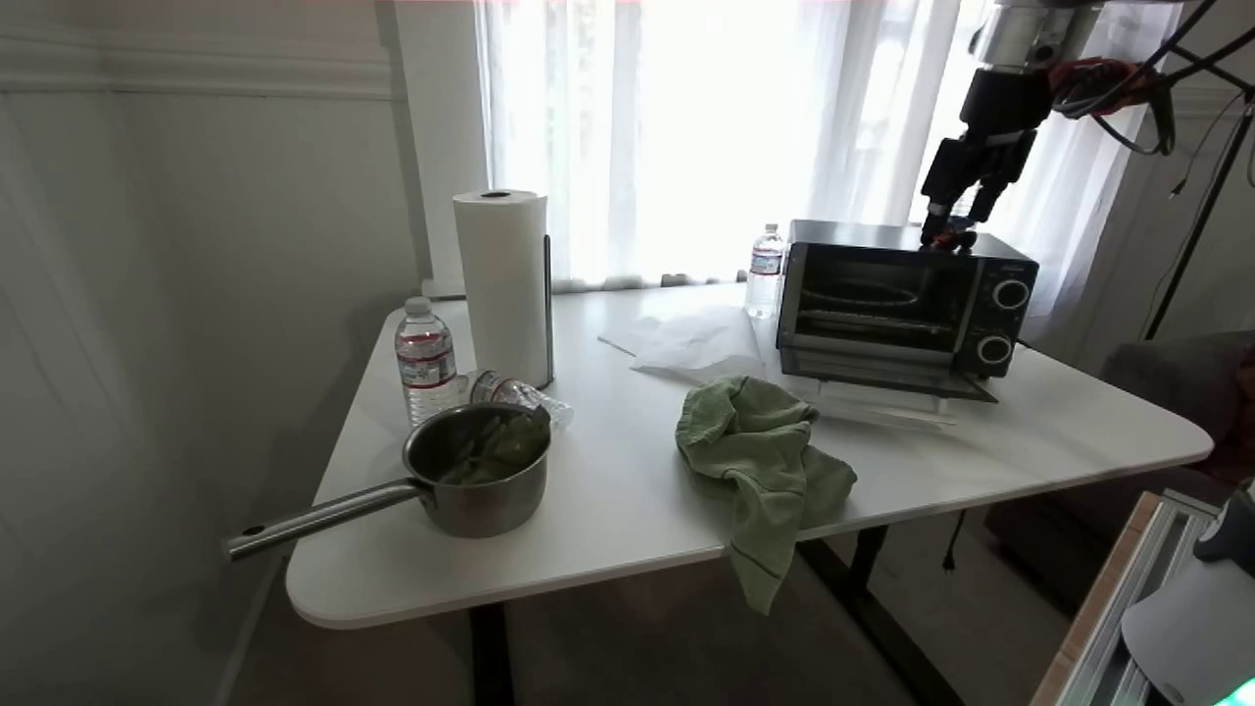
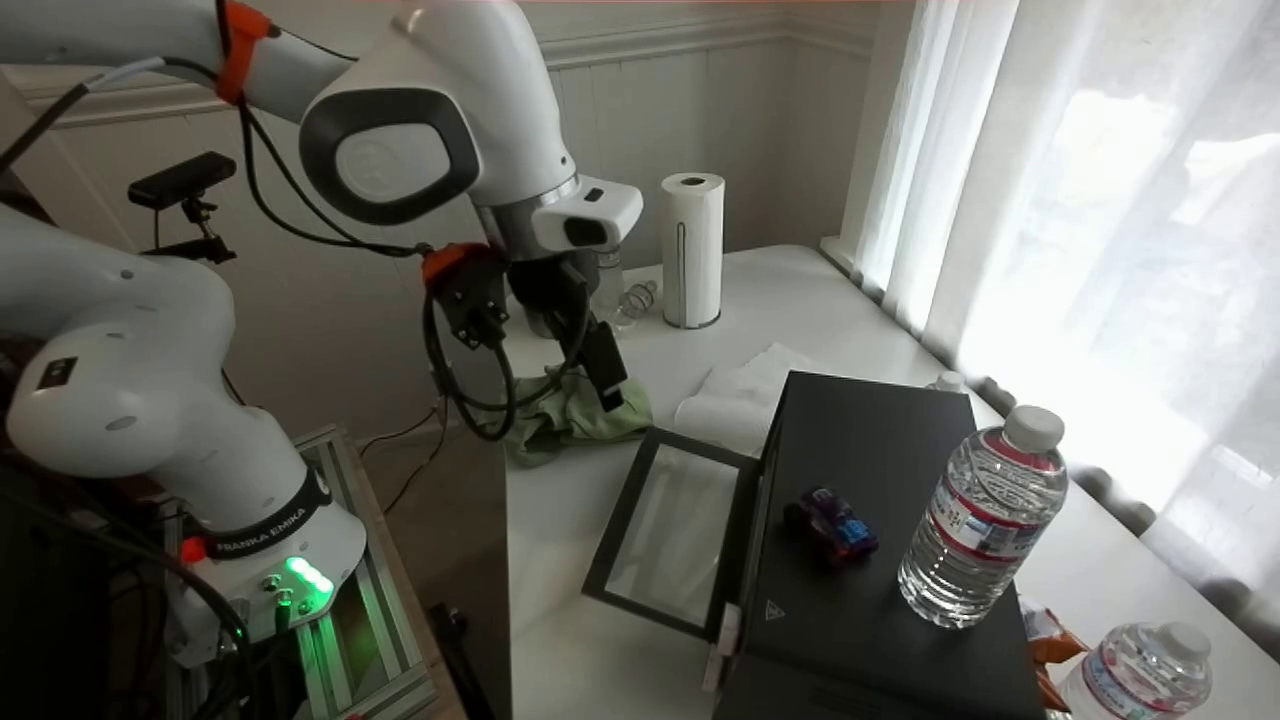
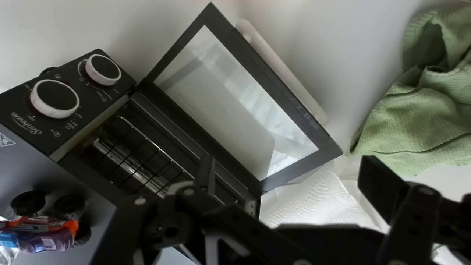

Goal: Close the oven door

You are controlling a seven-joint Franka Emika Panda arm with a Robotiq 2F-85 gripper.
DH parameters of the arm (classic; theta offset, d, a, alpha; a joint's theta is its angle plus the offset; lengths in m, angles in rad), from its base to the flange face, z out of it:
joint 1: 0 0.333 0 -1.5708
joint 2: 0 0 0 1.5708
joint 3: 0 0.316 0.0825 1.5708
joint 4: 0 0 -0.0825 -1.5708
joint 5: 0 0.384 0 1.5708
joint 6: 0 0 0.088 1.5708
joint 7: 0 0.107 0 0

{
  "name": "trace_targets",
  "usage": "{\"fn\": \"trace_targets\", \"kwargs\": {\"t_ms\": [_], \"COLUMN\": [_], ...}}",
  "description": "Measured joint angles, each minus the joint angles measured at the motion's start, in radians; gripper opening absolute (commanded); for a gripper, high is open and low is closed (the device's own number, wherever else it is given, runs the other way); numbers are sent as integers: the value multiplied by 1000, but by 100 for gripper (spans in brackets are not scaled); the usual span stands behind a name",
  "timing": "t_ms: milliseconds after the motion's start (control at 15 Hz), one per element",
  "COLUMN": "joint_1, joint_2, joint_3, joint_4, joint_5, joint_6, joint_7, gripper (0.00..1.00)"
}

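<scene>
Nearest in the wrist view, we see the fingers spread well apart and holding nothing. We take the step in hand to be the approach: the oven door is lowered, and we detect no contact between it and either fingertip. The next move, in our judgement, calls for carrying the fingers down past the door's outer edge, catching it from beneath, and sweeping it upward and inward along its hinge arc. Relative to the fingers, we find the door lower down and ahead of the tips, apart from them, with its inner face turned up. Its handle, a pale bar, runs along the outer edge on the underside, near the counter; whether the two touch we cannot tell. Just beside the door's outer corner we note a crumpled green towel. Farther off, we observe the oven, its front cavity exposed, with a toy car and an upright water bottle on top, either of which, we expect, a hard closing shove might jolt.
</scene>
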Motion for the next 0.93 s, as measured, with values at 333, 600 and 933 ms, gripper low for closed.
{"fn": "trace_targets", "kwargs": {"t_ms": [333,600,933], "joint_1": [-63,-61,35], "joint_2": [14,48,165], "joint_3": [152,267,310], "joint_4": [-26,-26,-27], "joint_5": [-228,-402,-483], "joint_6": [5,4,9], "joint_7": [149,264,291], "gripper": [100,100,100]}}
